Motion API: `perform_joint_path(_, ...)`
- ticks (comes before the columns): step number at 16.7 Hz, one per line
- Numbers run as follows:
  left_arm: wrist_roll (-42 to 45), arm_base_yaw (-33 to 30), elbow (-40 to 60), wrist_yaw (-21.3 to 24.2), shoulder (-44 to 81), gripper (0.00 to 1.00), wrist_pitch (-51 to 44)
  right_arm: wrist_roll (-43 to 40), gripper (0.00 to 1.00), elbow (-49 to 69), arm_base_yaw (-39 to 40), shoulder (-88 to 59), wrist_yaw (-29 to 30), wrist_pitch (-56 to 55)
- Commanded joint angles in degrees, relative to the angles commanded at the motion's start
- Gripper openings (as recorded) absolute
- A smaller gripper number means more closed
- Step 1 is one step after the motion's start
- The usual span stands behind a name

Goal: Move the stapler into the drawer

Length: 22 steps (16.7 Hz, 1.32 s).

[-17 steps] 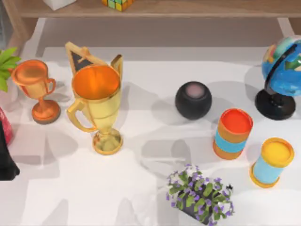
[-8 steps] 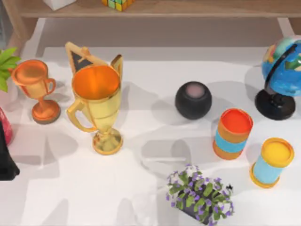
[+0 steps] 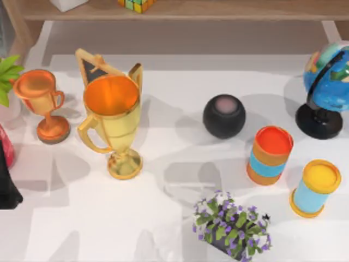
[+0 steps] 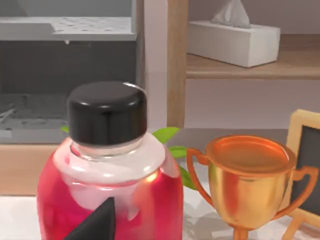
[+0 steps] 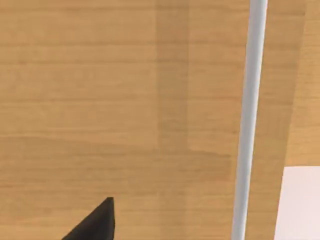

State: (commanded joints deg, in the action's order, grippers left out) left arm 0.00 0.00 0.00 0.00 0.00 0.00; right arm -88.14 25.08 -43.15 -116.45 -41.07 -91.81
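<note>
The left claw's dark fingertip sits just before a red, black-capped plastic bottle; beyond it stands a small copper trophy cup; the right claw faces a light wooden panel; I cannot tell either claw's opening, or where the stapler is.

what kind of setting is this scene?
Likely a rendered home or office display table against a wooden shelf unit: white table holding a gold trophy, a globe and a tissue box on the shelf.

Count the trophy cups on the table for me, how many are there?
2: a small copper trophy near the table's left edge, and a big gold trophy right beside it. More could hide outside the view.
</note>
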Motion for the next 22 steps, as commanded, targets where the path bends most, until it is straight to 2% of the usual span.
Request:
perform_joint_path(8,0.00,0.00,0.00,0.00,0.00,1.00,0.00,-0.71,1.00,0.14,0.27,-0.10,0.19,-0.41)
perform_joint_path(13,0.00,0.00,0.00,0.00,0.00,1.00,0.00,-0.83,1.00,4.15,3.55,-1.56,3.38,2.38)
perform_joint_path(17,0.00,0.00,0.00,0.00,0.00,1.00,0.00,-0.83,1.00,4.32,3.69,-1.62,3.52,2.49)
perform_joint_path(22,0.00,0.00,0.00,0.00,0.00,1.00,0.00,-0.83,0.62,4.32,3.69,-1.62,3.52,2.49)
